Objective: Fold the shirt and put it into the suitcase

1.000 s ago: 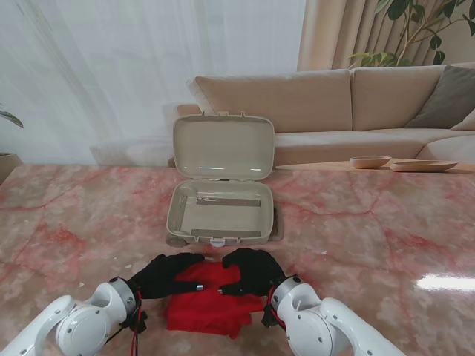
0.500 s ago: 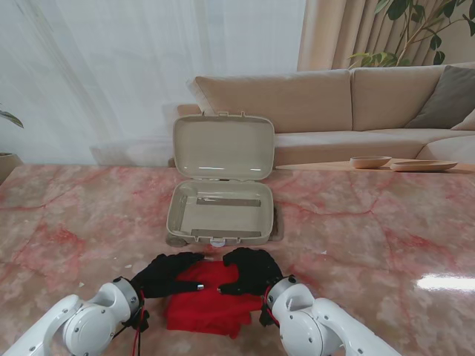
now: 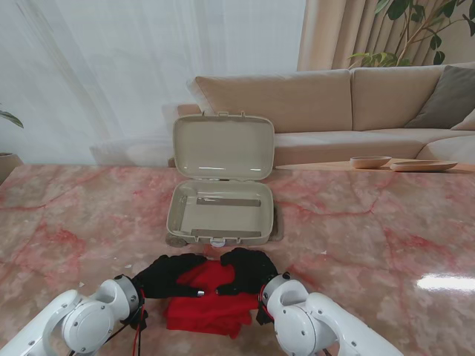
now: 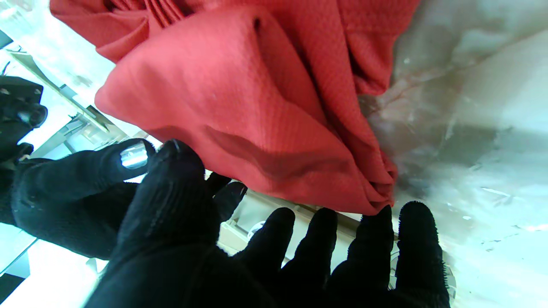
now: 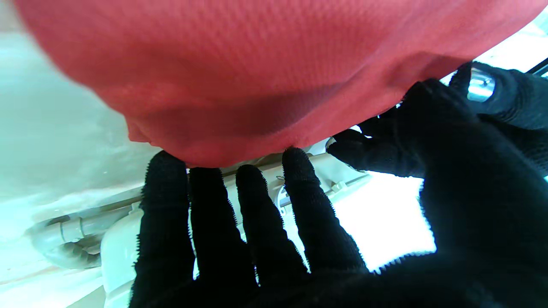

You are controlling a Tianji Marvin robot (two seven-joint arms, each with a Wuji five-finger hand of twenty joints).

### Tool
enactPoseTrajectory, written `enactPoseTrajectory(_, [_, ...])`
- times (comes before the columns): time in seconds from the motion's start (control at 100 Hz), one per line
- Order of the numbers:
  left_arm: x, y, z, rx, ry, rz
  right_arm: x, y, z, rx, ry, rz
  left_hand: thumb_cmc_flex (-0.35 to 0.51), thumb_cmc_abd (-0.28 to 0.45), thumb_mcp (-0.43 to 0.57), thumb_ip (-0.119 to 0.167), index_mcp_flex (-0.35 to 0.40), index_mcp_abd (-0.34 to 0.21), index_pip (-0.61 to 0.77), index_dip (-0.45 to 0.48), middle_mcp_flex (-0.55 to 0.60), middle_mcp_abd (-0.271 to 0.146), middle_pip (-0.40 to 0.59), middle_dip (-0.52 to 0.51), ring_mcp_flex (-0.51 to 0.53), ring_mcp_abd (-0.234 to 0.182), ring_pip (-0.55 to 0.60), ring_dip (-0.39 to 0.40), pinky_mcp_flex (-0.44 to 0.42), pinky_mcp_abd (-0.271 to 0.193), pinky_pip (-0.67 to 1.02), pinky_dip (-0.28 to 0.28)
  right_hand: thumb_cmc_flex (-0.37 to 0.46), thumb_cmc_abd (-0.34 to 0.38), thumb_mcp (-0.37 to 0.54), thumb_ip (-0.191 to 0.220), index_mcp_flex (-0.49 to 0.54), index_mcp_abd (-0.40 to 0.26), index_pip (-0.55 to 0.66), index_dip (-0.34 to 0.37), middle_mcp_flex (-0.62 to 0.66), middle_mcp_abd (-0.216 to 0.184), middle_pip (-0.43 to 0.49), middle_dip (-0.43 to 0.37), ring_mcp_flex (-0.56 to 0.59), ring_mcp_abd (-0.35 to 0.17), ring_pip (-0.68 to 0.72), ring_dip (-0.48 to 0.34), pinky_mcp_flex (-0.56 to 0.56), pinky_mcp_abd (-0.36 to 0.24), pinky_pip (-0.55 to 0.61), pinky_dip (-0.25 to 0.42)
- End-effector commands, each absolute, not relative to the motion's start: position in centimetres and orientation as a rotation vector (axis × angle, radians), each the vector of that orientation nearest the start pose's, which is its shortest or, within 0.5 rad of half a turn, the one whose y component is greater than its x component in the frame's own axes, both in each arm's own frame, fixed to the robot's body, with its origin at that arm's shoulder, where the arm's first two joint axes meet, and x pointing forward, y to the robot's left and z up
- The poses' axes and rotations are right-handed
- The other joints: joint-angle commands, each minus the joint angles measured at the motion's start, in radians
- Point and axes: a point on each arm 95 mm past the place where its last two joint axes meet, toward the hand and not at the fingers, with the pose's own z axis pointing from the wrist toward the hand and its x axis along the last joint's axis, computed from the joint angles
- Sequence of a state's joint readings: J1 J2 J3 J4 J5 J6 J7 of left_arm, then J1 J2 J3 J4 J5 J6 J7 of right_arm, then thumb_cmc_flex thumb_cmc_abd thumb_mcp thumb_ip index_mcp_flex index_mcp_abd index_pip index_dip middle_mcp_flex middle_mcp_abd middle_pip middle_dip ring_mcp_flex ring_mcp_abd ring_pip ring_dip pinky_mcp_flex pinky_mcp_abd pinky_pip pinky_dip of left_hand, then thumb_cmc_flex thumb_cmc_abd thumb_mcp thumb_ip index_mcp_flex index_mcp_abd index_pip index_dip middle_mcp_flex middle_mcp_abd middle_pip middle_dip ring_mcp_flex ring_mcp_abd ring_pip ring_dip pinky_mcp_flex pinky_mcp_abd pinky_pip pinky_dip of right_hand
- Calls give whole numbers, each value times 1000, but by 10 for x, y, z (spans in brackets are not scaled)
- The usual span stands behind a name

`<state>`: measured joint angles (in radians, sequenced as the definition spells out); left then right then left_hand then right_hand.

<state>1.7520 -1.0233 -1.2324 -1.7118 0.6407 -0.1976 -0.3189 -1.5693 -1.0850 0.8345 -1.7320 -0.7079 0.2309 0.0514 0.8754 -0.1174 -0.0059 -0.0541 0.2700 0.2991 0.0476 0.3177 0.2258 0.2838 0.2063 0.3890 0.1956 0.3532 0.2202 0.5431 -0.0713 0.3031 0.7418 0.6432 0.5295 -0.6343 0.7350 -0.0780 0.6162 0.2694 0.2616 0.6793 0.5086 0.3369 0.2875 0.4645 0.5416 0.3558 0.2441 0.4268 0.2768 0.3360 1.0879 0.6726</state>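
Folding looks basically done: the shirt sits bunched on the desk just in front of the open, empty suitcase, my left robot hand and right robot hand open at its far edge, packing left.

Count: 1 red shirt, 1 open suitcase, 2 gloved hands – left hand, right hand. Far edge: 1 bowl, 1 tray.
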Motion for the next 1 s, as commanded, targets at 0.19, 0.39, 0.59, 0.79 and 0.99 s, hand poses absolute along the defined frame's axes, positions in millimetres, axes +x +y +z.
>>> enactPoseTrajectory(0.19, [319,-16,-380,-1625,1950,-1552,321,124,-370,1598,1770,1519,3,-52,-26,7,-42,-26,-6,-13,-27,-13,8,-10,32,4,61,36,3,7,31,50,-58,-44,-3,19,-56,10,-25,-17,-59,13,-26,-22,-20,10,20,10,-4,-9,49,19])
enactPoseTrajectory(0.39, [320,-18,-382,-1608,1971,-1530,324,123,-374,1596,1788,1490,23,-91,-21,8,-27,-11,5,-13,-15,-12,32,-2,63,-22,104,87,14,2,79,111,-58,-64,12,13,-48,13,-21,-17,-42,23,35,33,18,4,68,40,13,-10,66,13])
enactPoseTrajectory(0.59, [320,-19,-383,-1600,1990,-1522,326,122,-376,1580,1809,1465,40,-123,-17,9,0,-2,19,-8,1,-12,71,32,102,-42,209,222,26,1,144,197,-38,-86,11,11,-34,15,-8,-7,-45,37,104,114,91,-19,236,143,63,-18,134,20])
enactPoseTrajectory(0.79, [320,-20,-386,-1567,2024,-1508,327,124,-380,1536,1824,1441,72,-185,-8,12,36,8,52,19,29,-12,124,79,143,-62,292,333,54,1,196,255,-26,-102,3,7,-36,14,-3,2,-75,47,170,171,92,-31,373,221,74,-25,196,49])
enactPoseTrajectory(0.99, [320,-19,-387,-1545,2063,-1484,330,125,-381,1513,1827,1431,97,-230,3,17,44,5,66,35,44,-18,145,98,164,-72,311,361,71,-1,225,280,-25,-101,5,8,-40,9,-6,3,-95,49,148,159,74,-27,366,217,68,-26,202,55])
